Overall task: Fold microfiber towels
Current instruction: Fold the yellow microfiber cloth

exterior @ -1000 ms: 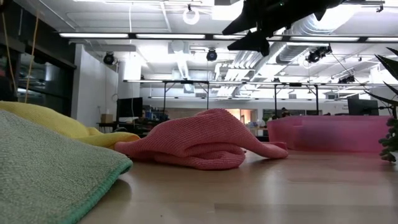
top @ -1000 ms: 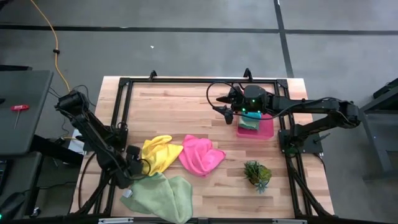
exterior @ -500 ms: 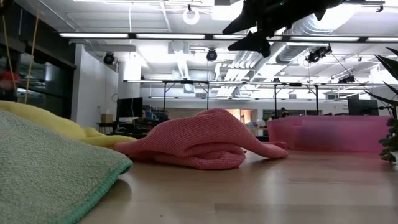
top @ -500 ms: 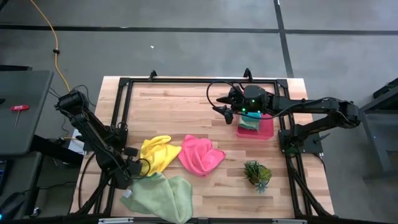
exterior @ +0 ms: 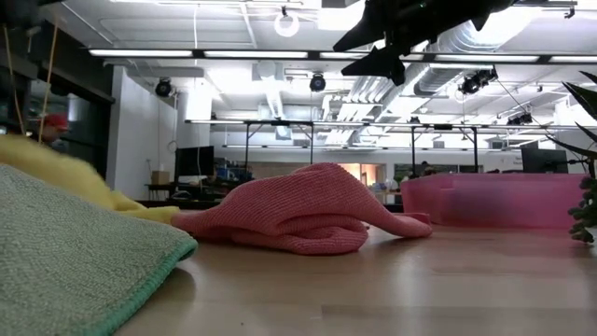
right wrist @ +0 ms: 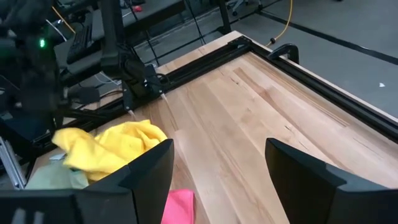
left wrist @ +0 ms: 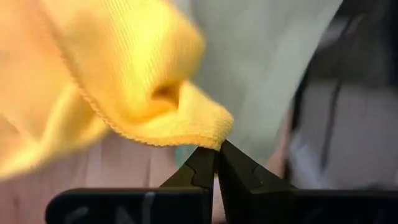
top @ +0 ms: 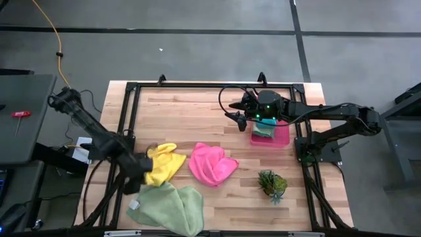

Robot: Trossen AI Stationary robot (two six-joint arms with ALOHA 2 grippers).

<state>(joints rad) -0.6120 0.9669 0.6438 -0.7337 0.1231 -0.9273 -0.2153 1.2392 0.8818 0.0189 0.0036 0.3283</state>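
left end effector (left wrist: 217, 152) clenched on yellow towel (top: 164, 162) edge, near-left desk (top: 197, 112), likely to spread it for folding | right end effector (right wrist: 217, 168) released, waiting above pink tray (top: 281, 138)

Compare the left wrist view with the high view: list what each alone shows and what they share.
Left wrist only: the left tool shut on a corner of the yellow towel.
High only: the pink towel, plant, pink tray and the open right tool beside it.
Both: yellow towel and pale green towel.
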